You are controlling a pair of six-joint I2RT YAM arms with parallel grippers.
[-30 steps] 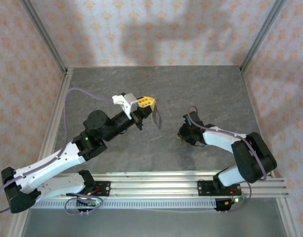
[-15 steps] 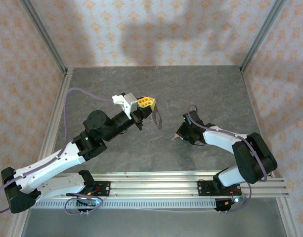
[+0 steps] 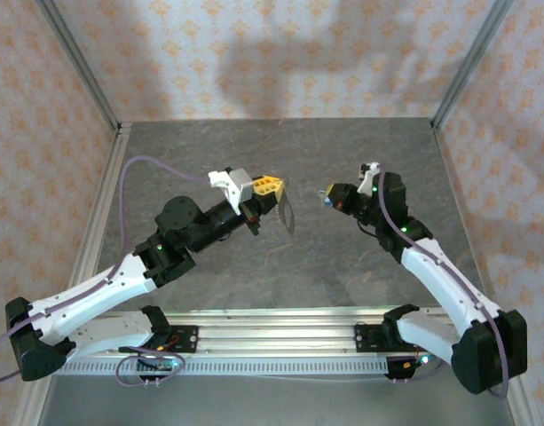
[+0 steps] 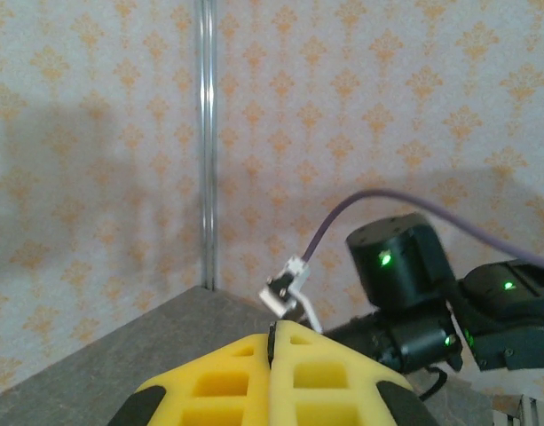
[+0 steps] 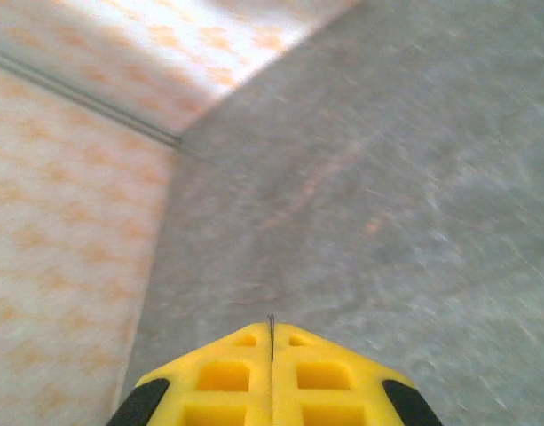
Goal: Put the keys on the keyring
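Dangling keyring (image 3: 287,217) hangs just below left hand (image 3: 273,186).

The top view is evenly and brightly lit. Broad soft shadows are cast on the back wall (image 3: 280,67) at upper centre, and fainter ones on the table (image 3: 342,266) beneath the arms. In the left wrist view the yellow fingers (image 4: 325,386) along the bottom edge are rendered sharply. The right wrist view is smeared by motion blur, and the pale wall (image 5: 165,27) at its top is washed out.
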